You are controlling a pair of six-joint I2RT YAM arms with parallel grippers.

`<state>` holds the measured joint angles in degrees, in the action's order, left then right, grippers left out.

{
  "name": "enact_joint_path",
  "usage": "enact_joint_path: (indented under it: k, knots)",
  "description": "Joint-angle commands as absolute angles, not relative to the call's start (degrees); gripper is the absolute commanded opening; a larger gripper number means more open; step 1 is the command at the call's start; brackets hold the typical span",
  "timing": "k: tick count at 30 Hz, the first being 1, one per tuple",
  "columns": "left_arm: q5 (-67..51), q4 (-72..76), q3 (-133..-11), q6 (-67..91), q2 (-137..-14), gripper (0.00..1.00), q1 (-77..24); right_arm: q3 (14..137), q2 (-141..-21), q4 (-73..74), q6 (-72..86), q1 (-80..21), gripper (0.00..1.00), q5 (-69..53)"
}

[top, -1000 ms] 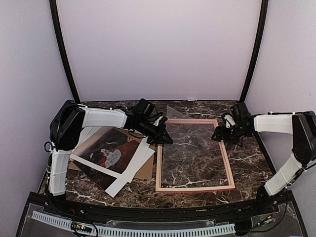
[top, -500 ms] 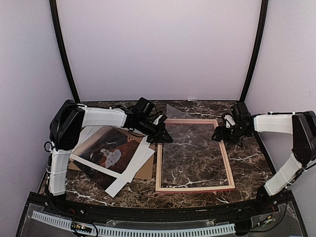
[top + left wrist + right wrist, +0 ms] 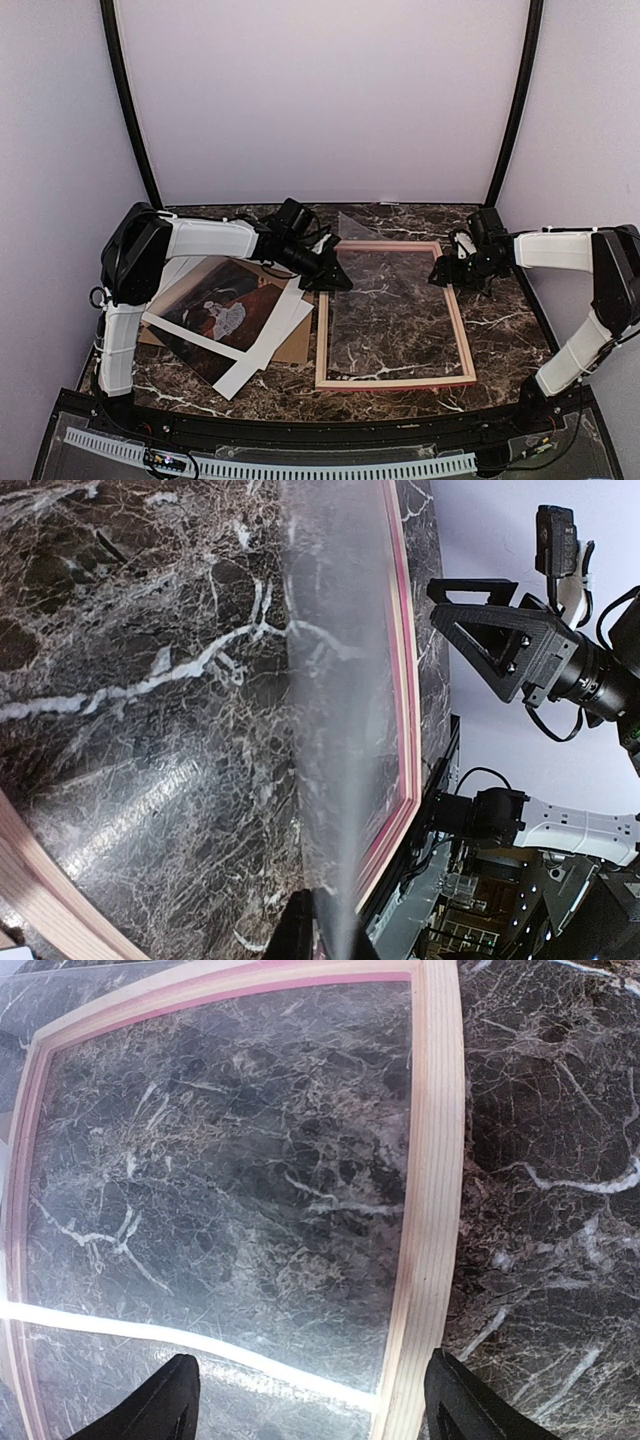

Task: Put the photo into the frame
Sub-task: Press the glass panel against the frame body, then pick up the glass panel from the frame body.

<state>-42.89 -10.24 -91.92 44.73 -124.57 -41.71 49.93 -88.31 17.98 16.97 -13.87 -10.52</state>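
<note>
Jaws of the left gripper (image 3: 335, 281) are pinched together on the clear sheet (image 3: 325, 730), just at the far left corner of the frame (image 3: 466, 345). I think the sheet goes in first, so it should come down slowly and flat, with every edge inside the frame, before the jaws let go. The right gripper (image 3: 445, 272) hangs over the frame's right side, jaws wide apart, holding nothing. The photo (image 3: 225, 305) lies picture up on the white mat (image 3: 265, 345), left of the frame and well apart from both grippers.

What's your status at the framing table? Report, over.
Left fingers shut on the clear sheet. Right fingers open, astride the frame's right rail. Photo left of frame, not in. Clear sheet held up over the frame opening.
</note>
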Motion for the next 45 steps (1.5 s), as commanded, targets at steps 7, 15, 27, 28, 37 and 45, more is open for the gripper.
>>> enact_joint_path:
  k: [7, 15, 27, 28, 37, 45]
  knots:
    - [-44.57, -8.79, -91.51, 45.3, -122.61, 0.11, -42.43, 50.44, -88.49, 16.91, 16.81, -14.15, 0.78, -10.64]
    - [-44.1, -9.5, -91.84, 44.86, -122.61, 0.26, -42.45, 52.44, -86.08, 17.72, 17.78, -14.14, 0.79, -11.46]
    - [-43.56, -10.18, -91.98, 44.4, -122.61, 0.47, -42.45, 57.39, -84.0, 18.59, 18.79, -14.31, 0.8, -12.52]
    - [-43.52, -10.12, -91.99, 44.43, -122.61, 0.48, -42.52, 57.67, -83.94, 18.43, 18.94, -14.32, 0.8, -12.54]
    - [-43.08, -10.24, -92.33, 45.62, -122.78, 0.52, -42.54, 60.26, -85.24, 17.03, 19.42, -14.33, 0.81, -9.86]
    - [-46.19, -4.53, -89.23, 52.14, -122.87, 0.41, -42.45, 60.01, -84.19, 16.22, 19.43, -14.32, 0.8, -5.04]
